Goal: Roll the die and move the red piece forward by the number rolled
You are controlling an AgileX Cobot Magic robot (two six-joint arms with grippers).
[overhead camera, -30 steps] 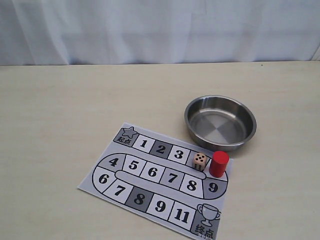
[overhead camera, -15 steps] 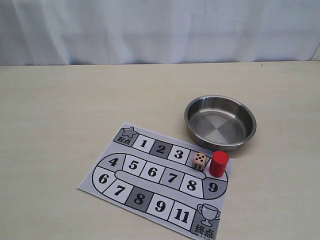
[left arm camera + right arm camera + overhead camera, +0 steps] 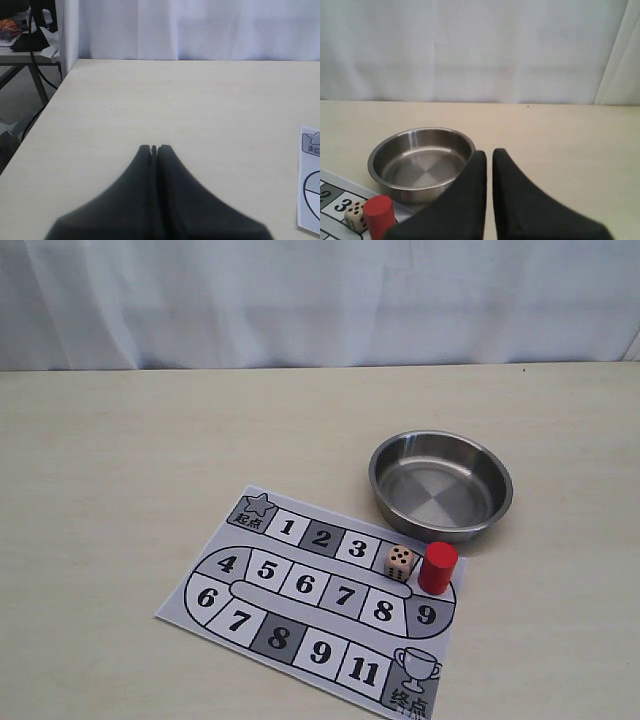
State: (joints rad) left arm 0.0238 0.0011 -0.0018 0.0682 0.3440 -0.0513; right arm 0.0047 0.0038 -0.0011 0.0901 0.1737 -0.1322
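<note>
Table (image 3: pixel 150 440) holds die (image 3: pixel 399 561), red piece (image 3: pixel 438 568) beside bowl (image 3: pixel 430 528); left hand (image 3: pixel 154 148), right hand (image 3: pixel 489 152) closed, empty.

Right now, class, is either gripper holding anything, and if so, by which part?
Nothing is held. The left gripper and right gripper are both shut and empty; the die and the red piece stand free on the game board.

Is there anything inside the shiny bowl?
Empty. The bowl shows its bare metal bottom all over; the die and red piece stand outside it, on the board.
</note>
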